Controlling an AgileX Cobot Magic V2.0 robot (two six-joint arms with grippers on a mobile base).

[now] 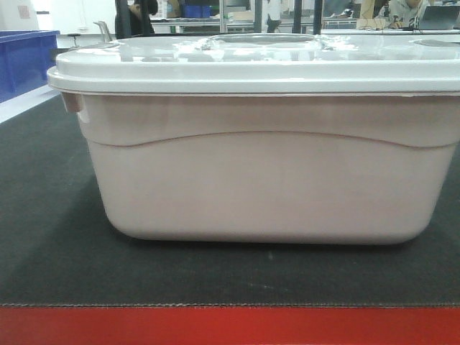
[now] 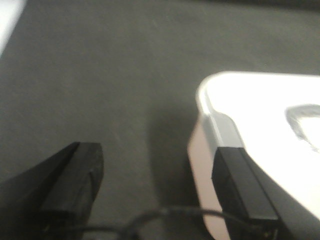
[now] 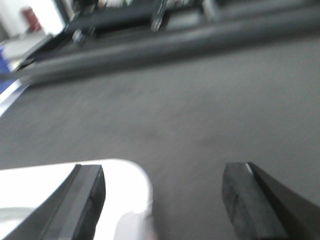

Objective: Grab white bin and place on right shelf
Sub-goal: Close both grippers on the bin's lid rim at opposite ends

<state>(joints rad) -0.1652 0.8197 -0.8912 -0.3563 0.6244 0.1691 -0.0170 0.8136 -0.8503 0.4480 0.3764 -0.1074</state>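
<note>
The white bin (image 1: 262,180), off-white and pinkish with a flat white lid, stands on the dark mat close in front of the front camera. My left gripper (image 2: 157,175) is open and straddles the bin's left rim corner (image 2: 215,120): one finger is over the lid, the other over the mat. My right gripper (image 3: 162,192) is open and straddles the bin's right lid corner (image 3: 127,185) the same way. Neither gripper shows in the front view. The right shelf is out of view.
The dark mat (image 1: 50,237) covers a table with a red front edge (image 1: 230,327). A blue crate (image 1: 25,61) stands at the far left. People and racks are in the background beyond the table.
</note>
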